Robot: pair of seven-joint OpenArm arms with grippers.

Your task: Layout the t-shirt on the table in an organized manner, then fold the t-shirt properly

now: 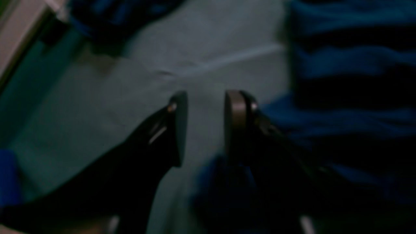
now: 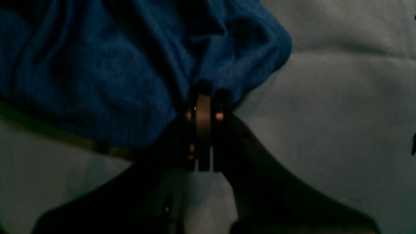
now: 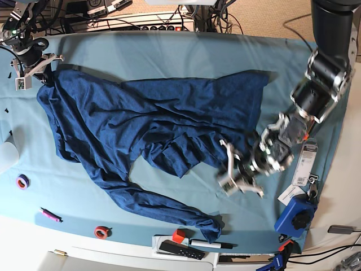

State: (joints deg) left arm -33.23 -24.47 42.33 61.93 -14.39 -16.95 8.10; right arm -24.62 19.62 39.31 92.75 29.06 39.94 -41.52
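Your wrinkly dark navy knit t-shirt (image 3: 152, 127) sprawls across the teal-clothed table (image 3: 169, 53). Right gripper (image 2: 204, 107) is pinching its fabric; left gripper (image 1: 205, 126) gapes apart, holding nothing.

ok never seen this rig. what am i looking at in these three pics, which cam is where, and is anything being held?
It is a two-armed robot at a table draped in light teal cloth, with a dark blue t-shirt spread crumpled across it.

The base view looks down from above. The other two are cameras on the wrists, each looking along its own fingers.

The right gripper sits at the overhead view's far left. Its jaws are pinched shut on a bunch of the shirt's fabric. The left gripper is at the overhead view's lower right, blurred. Its jaws stand apart with only bare tablecloth between them, so it holds nothing; the shirt lies just beside it.

Small items line the near edge: tape rolls, a marker, a red block.
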